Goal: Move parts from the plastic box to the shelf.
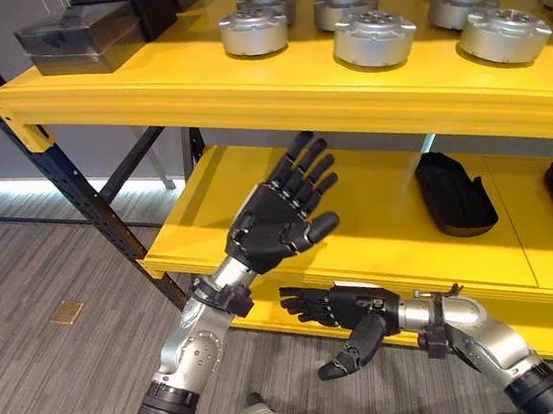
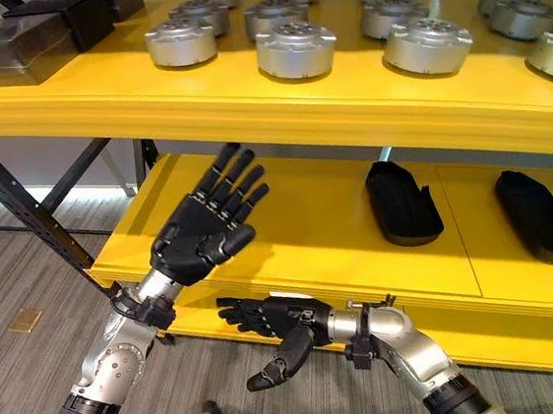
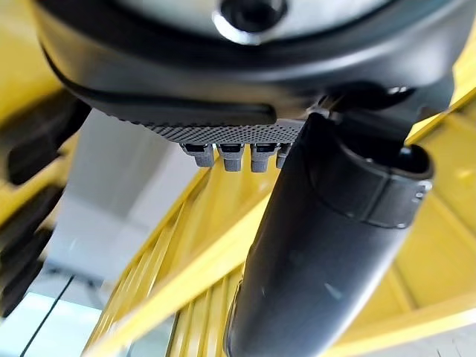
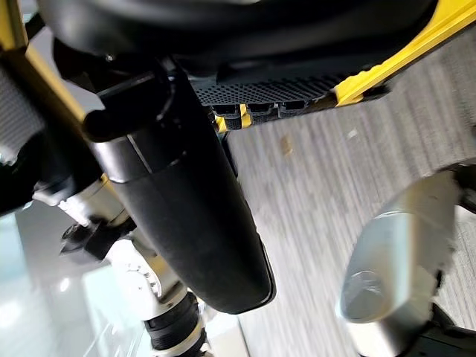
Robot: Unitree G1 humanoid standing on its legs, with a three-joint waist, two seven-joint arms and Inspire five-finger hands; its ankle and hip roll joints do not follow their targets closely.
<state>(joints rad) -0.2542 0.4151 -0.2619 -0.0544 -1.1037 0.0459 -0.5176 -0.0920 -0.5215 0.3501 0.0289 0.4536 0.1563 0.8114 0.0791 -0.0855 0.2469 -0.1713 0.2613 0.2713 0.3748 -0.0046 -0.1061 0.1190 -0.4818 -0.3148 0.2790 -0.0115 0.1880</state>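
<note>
Reaching across low in front of the shelf's front edge, the right hand (image 1: 352, 313) lies nearest, palm turned sideways, fingers stretched out toward the robot's left and thumb hanging down, with nothing in it. Just above and beyond it the left hand (image 1: 276, 222) is raised before the lower shelf board (image 1: 377, 226), fingers straight and spread toward the rack, thumb out to the side, likewise holding nothing. Farther in on that lower board lie two black moulded pieces (image 1: 453, 193), well apart from both hands. Farthest off, on the upper shelf board (image 1: 243, 77), stand the round silver parts (image 1: 372, 37) in rows, beside dark rectangular blocks (image 1: 81, 38) at the robot's left end. With both hands bare and parts already on the upper board, this looks like the gap between a placement and the next pickup. I cannot tell where the plastic box stands. The next move probably calls for drawing both arms back from the rack and turning toward the box to take another part.
</note>
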